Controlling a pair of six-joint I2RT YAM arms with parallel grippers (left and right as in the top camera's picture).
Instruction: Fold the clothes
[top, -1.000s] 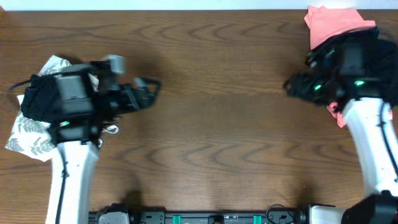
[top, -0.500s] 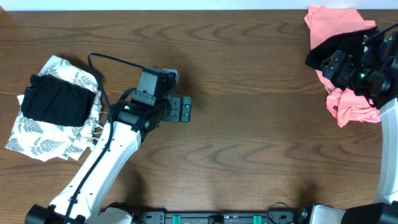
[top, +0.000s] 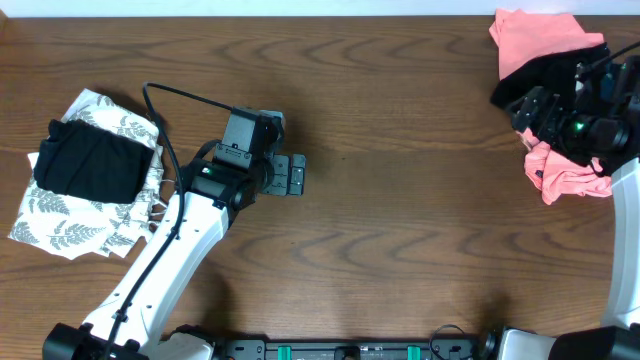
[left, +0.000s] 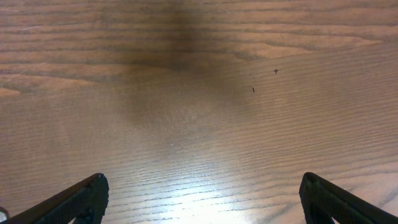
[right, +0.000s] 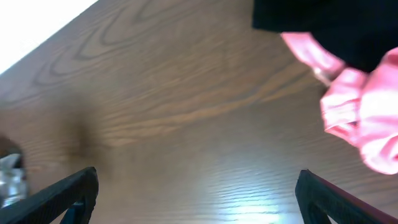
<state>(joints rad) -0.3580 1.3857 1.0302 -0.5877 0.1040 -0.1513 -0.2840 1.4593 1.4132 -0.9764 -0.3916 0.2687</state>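
At the left of the table a white fern-leaf garment (top: 60, 225) lies spread, with a folded black T-shirt (top: 90, 165) on top of it. My left gripper (top: 298, 175) stands open over bare wood to the right of that pile; in the left wrist view the left gripper (left: 202, 196) has only table between its fingers. At the far right lie a coral-pink top (top: 535, 35), a black garment (top: 525, 82) and a second pink top (top: 565, 178). My right gripper (top: 524, 108) hovers open over them. In the right wrist view the right gripper (right: 198, 186) holds nothing; pink cloth (right: 367, 118) sits at the right.
The brown wooden table (top: 400, 200) runs between the two piles. A black cable (top: 160, 130) loops from the left arm over the edge of the left pile. The arm bases stand along the front edge (top: 350, 350).
My left arm has swung off the left pile toward the middle, leaving the black T-shirt folded on the fern garment. My right arm has pulled back to the right over its pile and its jaws have widened.
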